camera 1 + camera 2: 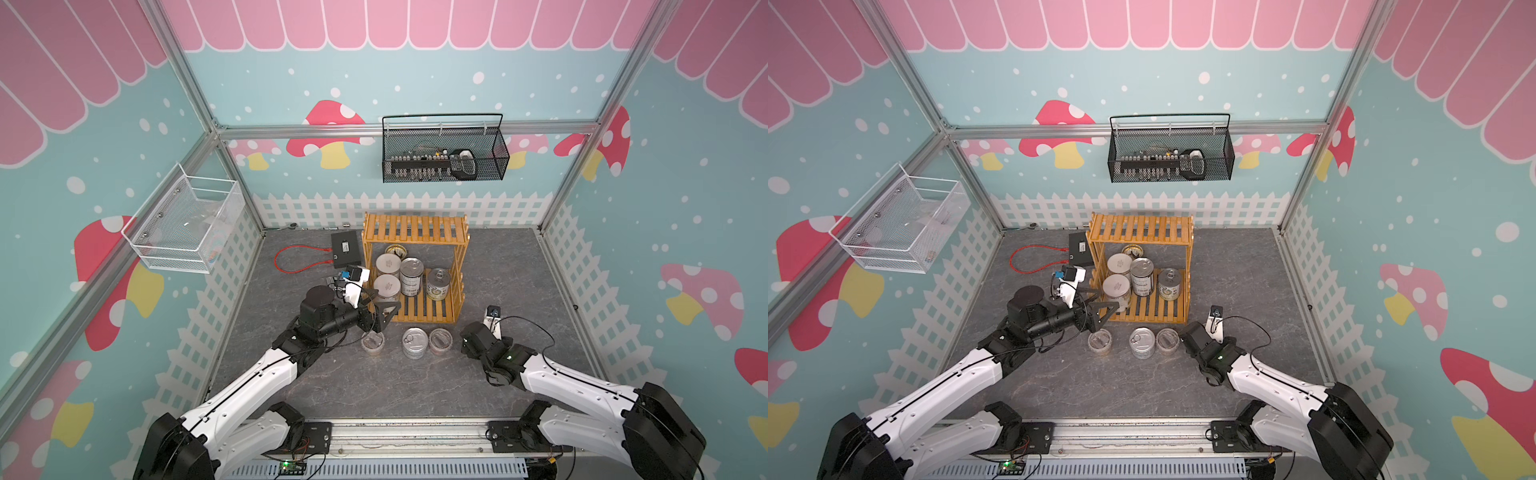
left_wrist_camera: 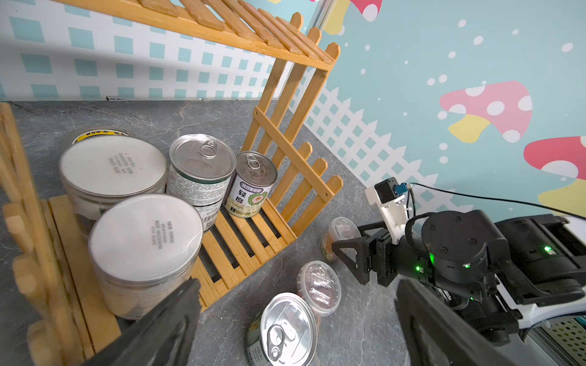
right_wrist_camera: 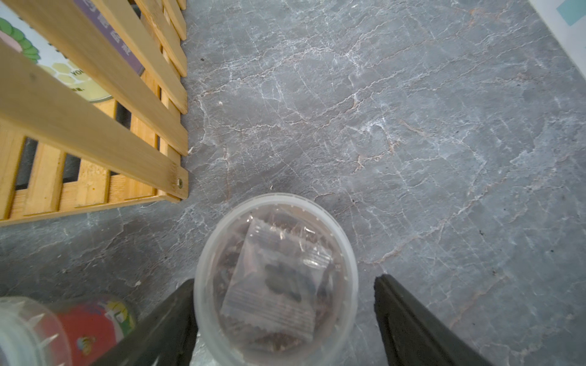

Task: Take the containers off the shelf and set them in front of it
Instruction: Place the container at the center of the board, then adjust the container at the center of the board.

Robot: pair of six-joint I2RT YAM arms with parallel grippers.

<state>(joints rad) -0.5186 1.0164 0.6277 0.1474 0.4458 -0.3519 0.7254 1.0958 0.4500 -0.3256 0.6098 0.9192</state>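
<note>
Nearest in, the right gripper [image 3: 283, 280] is straddling a clear tub [image 3: 276, 272] standing on the grey table [image 3: 412, 126]. Its jaws are parted, with one finger [image 3: 165, 323] crowding the tub's wall and the other standing clear (no squeeze there). Alongside, a second tub [image 2: 318, 286] and a pull-tab tin [image 2: 285, 329] are sitting just before the shelf [image 1: 415, 226]. The left gripper [image 2: 297, 282], jaws gaping and empty, is hovering by a third tub [image 1: 372, 341] at the shelf's front corner. Behind, two white-lidded cans [image 1: 387, 286] and two labelled tins [image 1: 411, 276] are standing on the lower tier.
</note>
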